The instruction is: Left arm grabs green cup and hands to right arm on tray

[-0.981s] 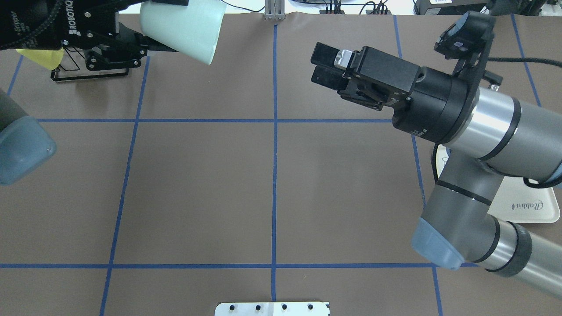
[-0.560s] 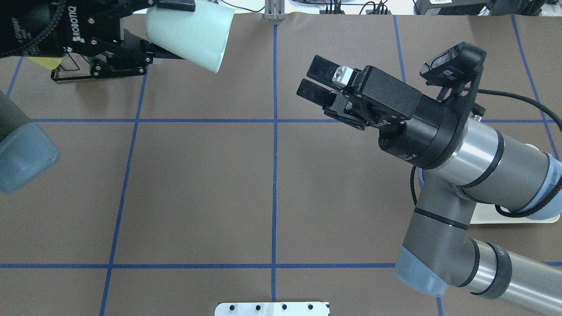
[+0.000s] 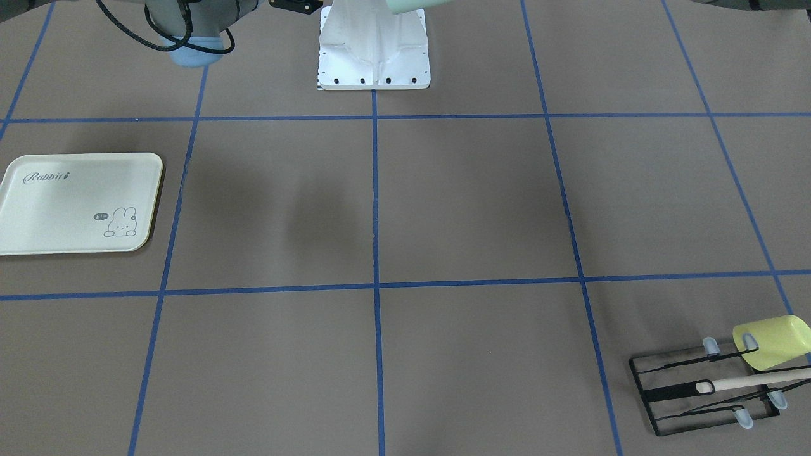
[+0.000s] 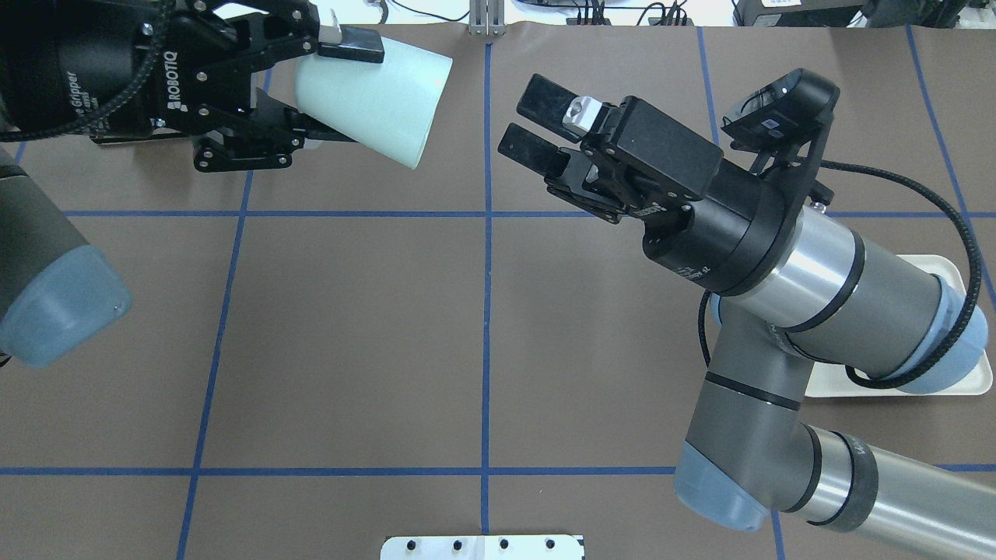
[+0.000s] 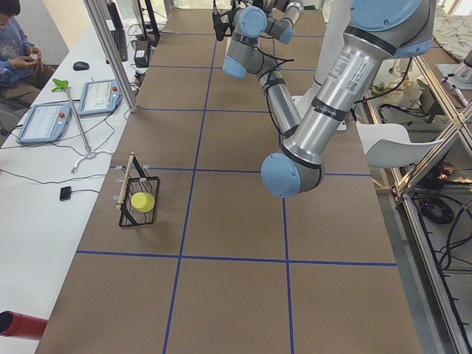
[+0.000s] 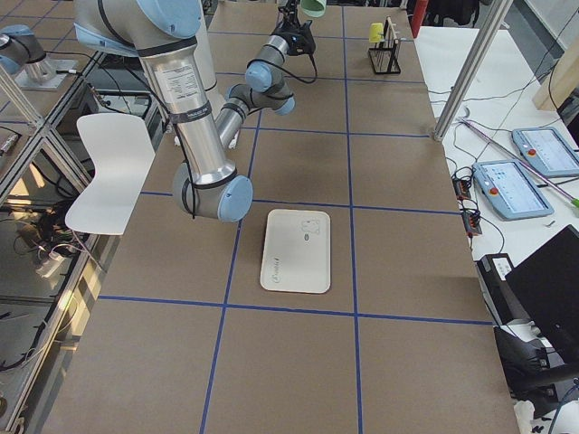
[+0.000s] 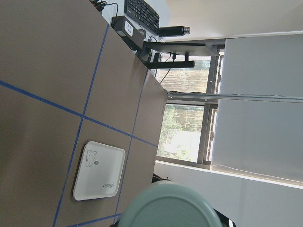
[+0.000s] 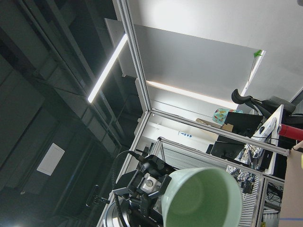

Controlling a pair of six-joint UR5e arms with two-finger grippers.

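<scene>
Overhead, both arms have closed in since a second ago. The left gripper [image 4: 342, 93] is clenched on the green cup [image 4: 385, 105], whose mouth points at the right gripper [image 4: 533, 122], jaws gaping just short of it. I'd straddle the cup wall squarely and clamp before the left lets go. Front view: the tray [image 3: 70, 202] waits on the taped brown desk [image 3: 443, 202], well below the right gripper. Left wrist: windows and a keyboard past the desk's far edge.

Brown gridded table [image 3: 443, 202]; tray [image 3: 63, 209] and wire rack [image 3: 668, 391].
</scene>
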